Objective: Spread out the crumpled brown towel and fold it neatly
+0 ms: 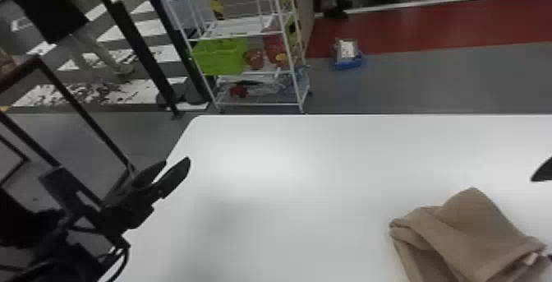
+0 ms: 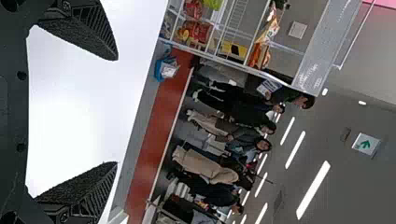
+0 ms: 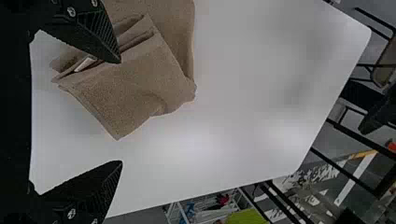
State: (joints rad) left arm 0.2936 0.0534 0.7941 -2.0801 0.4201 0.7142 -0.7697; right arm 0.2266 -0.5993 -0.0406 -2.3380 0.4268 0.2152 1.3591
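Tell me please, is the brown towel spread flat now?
No, bunched: in the head view, the brown towel lies in raised, overlapping folds on the table.

ok so I'm counting one brown towel (image 1: 472,232) lower right, one desk (image 1: 287,203), one left end effector (image 1: 177,161) plus one right end effector (image 1: 544,172), so two, and one white rack (image 1: 242,26) up top.

black all over; blunt-pointed fingers (image 2: 88,35) on the left pincer (image 1: 178,161), grainy on one face, ribbed on another; small pale metal screws (image 3: 71,213) set into the right pincer (image 1: 544,172); a thin looping cable (image 1: 125,256), apparently black too, along the blocky, angular left arm (image 1: 86,207).
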